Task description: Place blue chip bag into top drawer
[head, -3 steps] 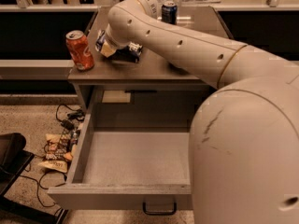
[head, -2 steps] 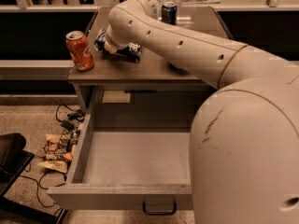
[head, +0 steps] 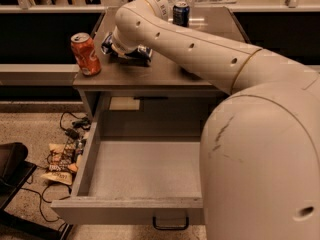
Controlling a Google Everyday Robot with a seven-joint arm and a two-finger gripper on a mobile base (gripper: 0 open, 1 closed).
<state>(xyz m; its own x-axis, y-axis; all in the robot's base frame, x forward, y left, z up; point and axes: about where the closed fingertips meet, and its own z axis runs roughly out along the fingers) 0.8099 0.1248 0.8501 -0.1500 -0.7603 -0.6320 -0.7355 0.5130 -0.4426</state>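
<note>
Gripper [head: 121, 53] over blue chip bag [head: 142, 54] near counter [head: 165, 75] edge; top drawer [head: 130, 210] open.

The gripper [head: 124, 48] is down at the blue chip bag [head: 143, 54] on the grey cabinet top [head: 165, 75]. An orange can [head: 85, 54] stands at that top's left edge and a blue can [head: 181, 14] at its back. Below the top's front, the top drawer [head: 125, 210] is pulled open.

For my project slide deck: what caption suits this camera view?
Pincer at the blue chip bag on the cabinet top, top drawer pulled open below.
</note>
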